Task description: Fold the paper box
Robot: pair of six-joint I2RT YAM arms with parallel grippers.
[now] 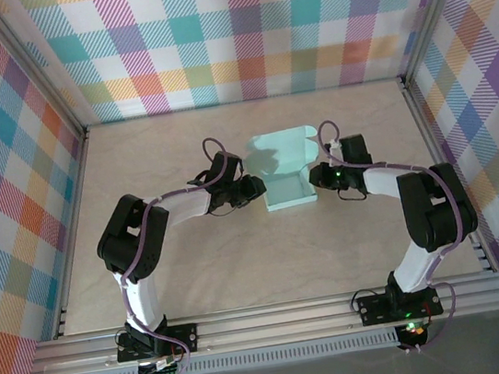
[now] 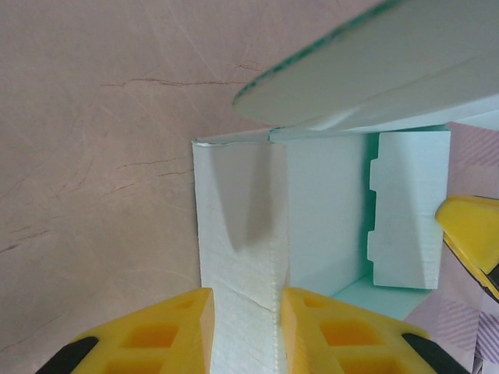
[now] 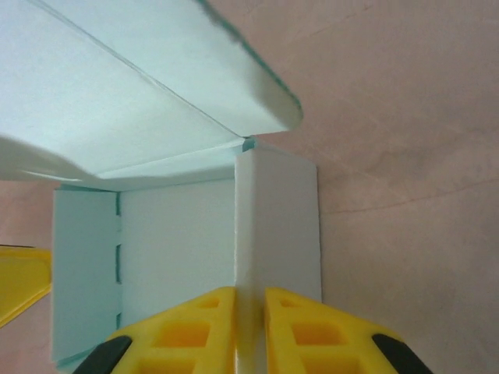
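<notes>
We hold the paper box (image 1: 287,174) between us, long axis left-to-right: left end effector (image 2: 243,331) pinches left wall, right end effector (image 3: 249,331) right wall.

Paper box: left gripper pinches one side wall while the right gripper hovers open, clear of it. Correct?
No: the right gripper is shut on the paper box, on its other side wall, per the right wrist view. Left gripper: as stated.

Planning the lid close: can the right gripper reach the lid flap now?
Probably not yet: the right gripper is shut on the right wall of the paper box. The lid flap hangs past it, nothing between, but it must let go first.
</notes>
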